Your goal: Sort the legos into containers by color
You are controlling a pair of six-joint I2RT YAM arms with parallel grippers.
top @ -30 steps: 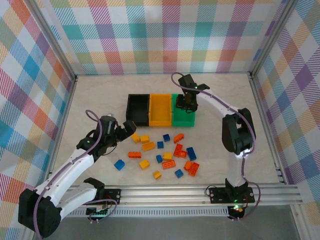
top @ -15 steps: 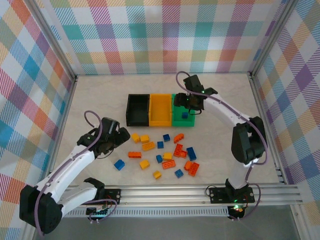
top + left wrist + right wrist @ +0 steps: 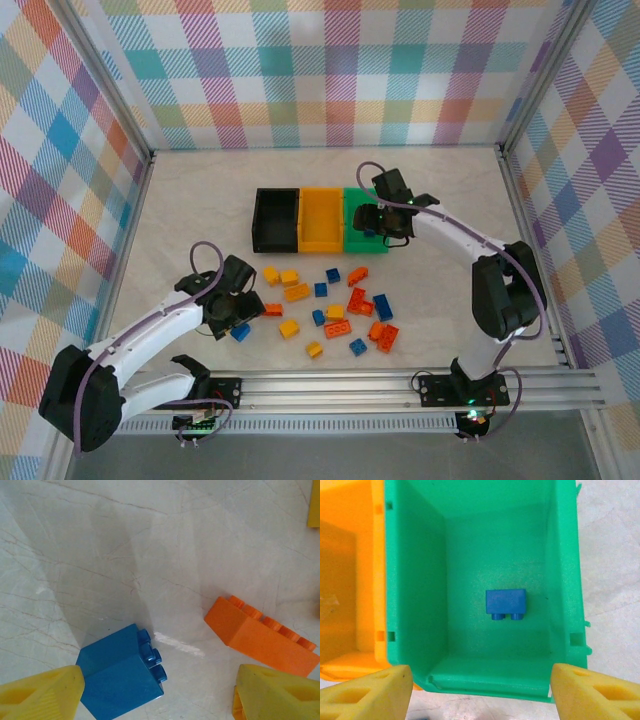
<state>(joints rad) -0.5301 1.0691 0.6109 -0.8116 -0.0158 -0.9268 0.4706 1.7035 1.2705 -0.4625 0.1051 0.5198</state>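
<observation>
Blue lego (image 3: pixel 120 672) lies within spread left end effector (image 3: pixel 157 682), bare table (image 3: pixel 150 540) beyond.

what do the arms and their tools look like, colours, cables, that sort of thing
The left arm and the right arm both have white link shells, with black joints and black bases. A thin purplish cable loops along each. The left tool and the right tool have black bodies ending in blocky, wedge-shaped yellow fingers.
</observation>
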